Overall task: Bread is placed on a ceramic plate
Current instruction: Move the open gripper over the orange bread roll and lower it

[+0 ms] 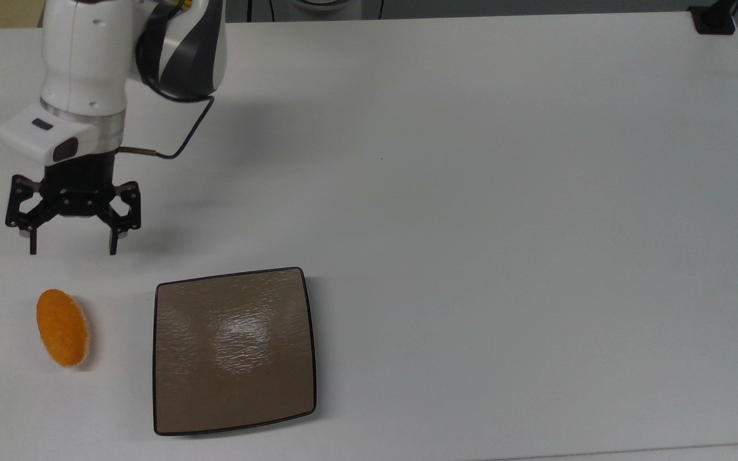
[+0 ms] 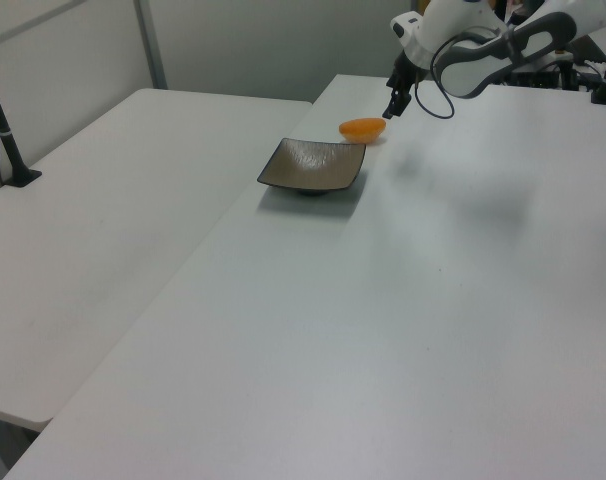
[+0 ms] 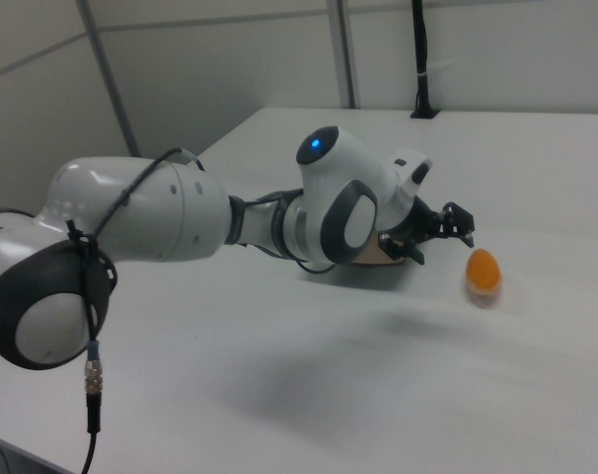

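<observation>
White worktop [image 1: 471, 192] fills top view, plain matte surface. Black clamp base [image 1: 713, 19] sits at its far corner, top view's upper right. In left view, second white table [image 2: 103, 230] butts against worktop along long seam, on left view's left. Black pole [image 2: 5, 130] stands on that table near its left edge, foot flat on surface. Grey partition wall [image 2: 273, 45] behind, with upright metal post [image 2: 149, 45]. Right view: black pole [image 3: 420, 59] rises at worktop's far end.
</observation>
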